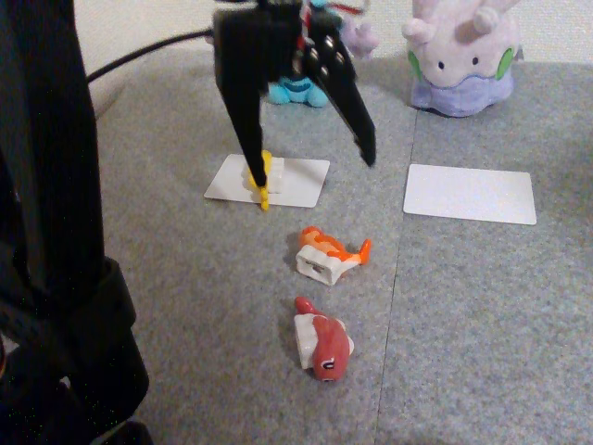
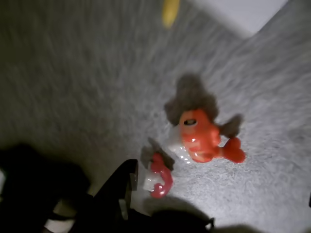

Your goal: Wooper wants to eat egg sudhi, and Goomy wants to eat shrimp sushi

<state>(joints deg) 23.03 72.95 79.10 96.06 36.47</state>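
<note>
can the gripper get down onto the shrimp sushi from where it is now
Probably yes. In the fixed view the gripper hangs open above the mat, just behind the shrimp sushi, which lies by itself with bare mat all round. The egg sushi and the red-topped piece sit apart from it.

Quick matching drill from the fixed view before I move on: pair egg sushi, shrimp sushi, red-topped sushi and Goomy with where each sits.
1 egg sushi
2 shrimp sushi
3 red-topped sushi
4 Goomy

A nearest the camera, on the mat
B behind the right white card
C on the left white card
D on the mat between the other two pieces

Pairs: 1-C, 2-D, 3-A, 4-B
</note>
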